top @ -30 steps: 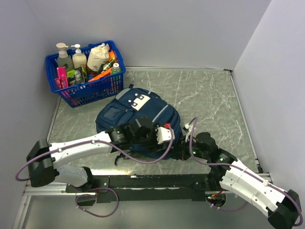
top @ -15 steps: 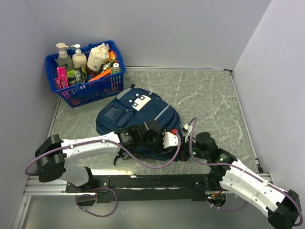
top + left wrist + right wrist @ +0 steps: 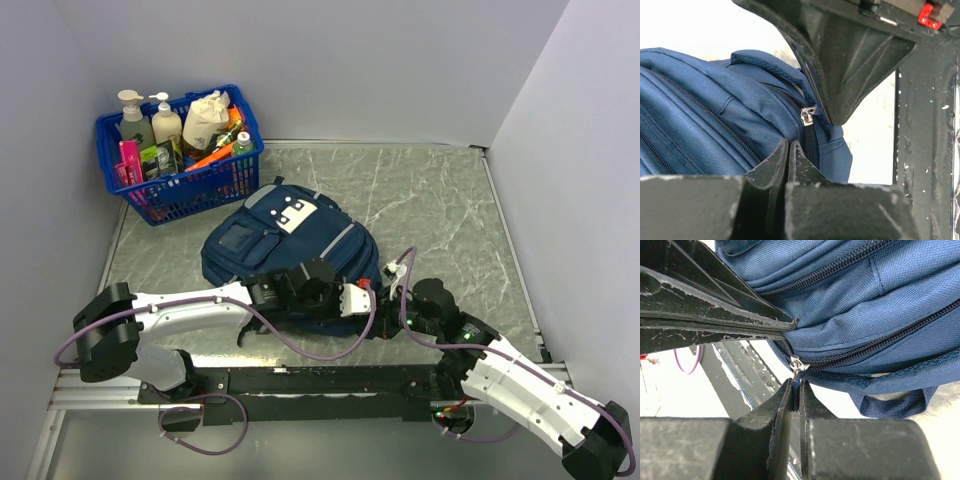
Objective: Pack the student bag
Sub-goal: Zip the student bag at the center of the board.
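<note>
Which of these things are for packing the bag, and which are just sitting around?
For the job: student bag, its zip pull, right fingers pinching that pull, left fingers by the zip.
Sitting around for now: blue basket, bottles in it, table.

Grey-green marbled surface [image 3: 440, 200]. Navy student bag [image 3: 290, 235] lies flat on it, left of centre, front patch up. Blue plastic basket [image 3: 190, 190] stands in the far left corner, near the bag.
</note>
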Motion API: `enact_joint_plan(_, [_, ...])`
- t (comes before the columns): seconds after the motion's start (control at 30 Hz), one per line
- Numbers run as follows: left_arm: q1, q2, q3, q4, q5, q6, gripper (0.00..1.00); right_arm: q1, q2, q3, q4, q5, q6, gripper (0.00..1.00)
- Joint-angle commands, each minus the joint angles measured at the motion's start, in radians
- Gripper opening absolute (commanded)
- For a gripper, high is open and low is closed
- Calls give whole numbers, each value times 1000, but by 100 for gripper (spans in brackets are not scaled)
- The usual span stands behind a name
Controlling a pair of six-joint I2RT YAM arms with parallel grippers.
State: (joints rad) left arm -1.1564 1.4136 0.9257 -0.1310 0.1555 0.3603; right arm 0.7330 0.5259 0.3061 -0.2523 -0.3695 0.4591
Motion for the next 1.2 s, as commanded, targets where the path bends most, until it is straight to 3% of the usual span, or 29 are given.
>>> enact_joint_plan(0.0, [0, -42, -14, -47, 50, 40, 1, 3, -44, 19, 75, -49, 26, 0])
enact_joint_plan(0.23, [0, -84, -44, -97, 81, 91, 1, -18, 14, 56, -41, 20, 10, 0])
enact_joint_plan(0.67, [0, -185, -134, -214, 128, 245, 1, -125, 71, 126, -67, 93, 52, 0])
enact_joint_plan(0.87, [20, -252, -125, -424, 144, 328, 1, -172, 149, 139, -50, 138, 43, 0])
enact_joint_plan(0.97, [61, -261, -113, -551, 148, 362, 1, -196, 184, 152, -50, 210, 46, 0])
enact_joint_plan(1.17, [103, -304, -157, -593, 138, 385, 1, -204, 109, 159, -51, 455, 107, 0])
